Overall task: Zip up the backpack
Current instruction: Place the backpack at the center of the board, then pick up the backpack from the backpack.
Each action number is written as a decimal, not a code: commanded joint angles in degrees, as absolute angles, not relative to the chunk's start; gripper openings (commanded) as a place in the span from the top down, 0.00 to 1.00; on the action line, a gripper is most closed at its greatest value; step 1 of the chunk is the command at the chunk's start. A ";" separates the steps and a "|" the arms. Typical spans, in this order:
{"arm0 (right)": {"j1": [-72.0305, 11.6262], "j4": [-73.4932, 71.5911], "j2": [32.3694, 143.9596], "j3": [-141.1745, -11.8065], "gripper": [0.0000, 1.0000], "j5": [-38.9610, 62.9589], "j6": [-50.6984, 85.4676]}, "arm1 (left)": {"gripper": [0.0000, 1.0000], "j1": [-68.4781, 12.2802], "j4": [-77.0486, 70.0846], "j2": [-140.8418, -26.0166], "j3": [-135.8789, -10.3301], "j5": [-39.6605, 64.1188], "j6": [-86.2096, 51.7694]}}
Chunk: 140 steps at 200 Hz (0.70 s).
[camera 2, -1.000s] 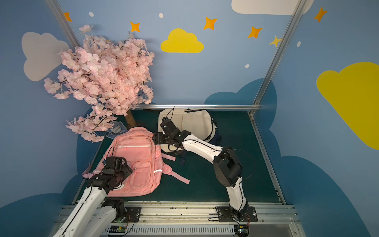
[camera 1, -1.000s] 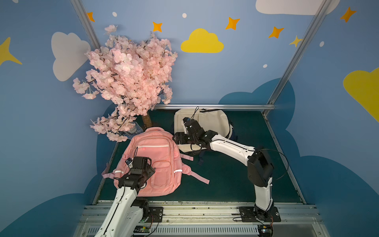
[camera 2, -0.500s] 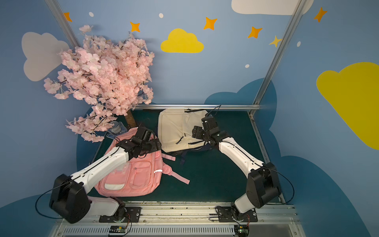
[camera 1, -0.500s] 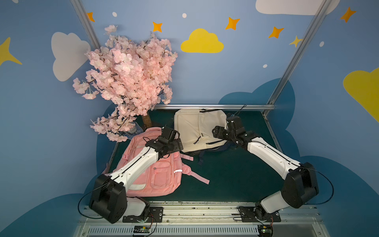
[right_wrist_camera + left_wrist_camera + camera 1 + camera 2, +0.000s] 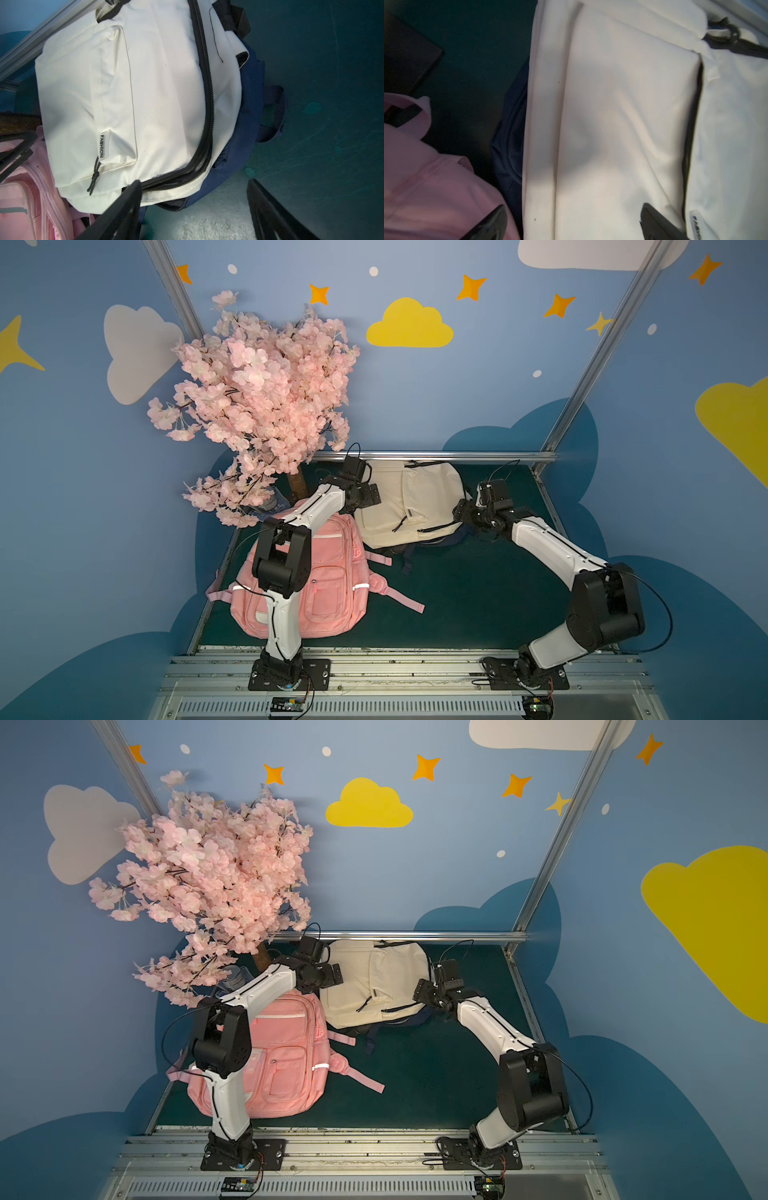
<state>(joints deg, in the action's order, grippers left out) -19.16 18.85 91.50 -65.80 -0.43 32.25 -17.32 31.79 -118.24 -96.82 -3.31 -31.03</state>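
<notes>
Between your left gripper's [image 5: 574,224] fingers, which stand wide apart and hold nothing, you see the cream backpack's [image 5: 623,104] front panel. The pink backpack [image 5: 425,176] lies outside one finger [image 5: 488,224]. Your right gripper [image 5: 193,214] is likewise spread wide and empty. One of its fingers [image 5: 120,207] overlaps the cream backpack's corner, where the main zipper's [image 5: 207,99] tracks stand apart. In both top views the cream backpack lies flat on the green mat [image 5: 478,593] between the two grippers.
</notes>
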 commanded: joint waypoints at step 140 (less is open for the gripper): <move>-18.76 29.04 99.06 -83.90 1.00 4.44 26.27 | 0.96 -22.73 40.08 -122.64 -114.41 2.91 -30.27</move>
<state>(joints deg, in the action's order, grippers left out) -18.15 27.77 104.71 -81.28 3.68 28.47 -17.50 42.06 -128.11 -113.38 -0.43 -30.44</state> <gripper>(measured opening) 0.054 0.076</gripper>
